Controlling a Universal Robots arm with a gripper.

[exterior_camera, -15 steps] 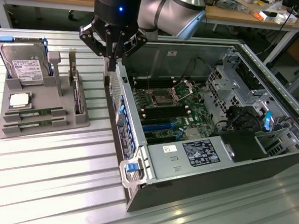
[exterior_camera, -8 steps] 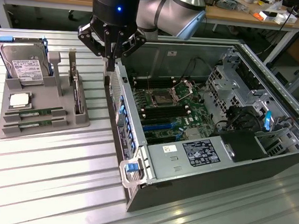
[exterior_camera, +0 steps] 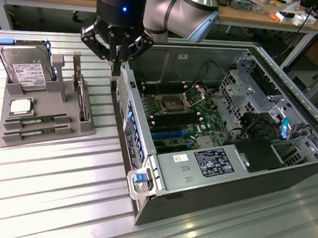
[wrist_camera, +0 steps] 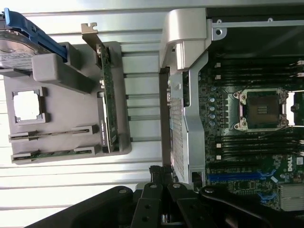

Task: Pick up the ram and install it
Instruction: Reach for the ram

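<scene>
Two ram sticks, green with small chips, stand on their long edges in slots at the front of the grey holder tray (exterior_camera: 66, 127): one (exterior_camera: 38, 121) just behind the other (exterior_camera: 38, 131). In the wrist view the sticks (wrist_camera: 57, 154) sit at the tray's (wrist_camera: 61, 109) edge. My gripper (exterior_camera: 117, 72) hangs over the rear wall of the open computer case (exterior_camera: 121, 111), to the exterior view's right of the tray. Its fingertips (wrist_camera: 160, 173) are drawn together, with nothing seen between them. Black memory slots (exterior_camera: 172, 120) (wrist_camera: 251, 142) flank the empty processor socket (exterior_camera: 173, 103) on the motherboard.
The tray also carries a hard drive (exterior_camera: 27, 70) with a white label, a square silver processor (exterior_camera: 20, 107) and an upright expansion card (exterior_camera: 83, 101). A power supply (exterior_camera: 210, 162) and cables fill the case's near end. The ribbed metal table (exterior_camera: 52, 193) extends in front.
</scene>
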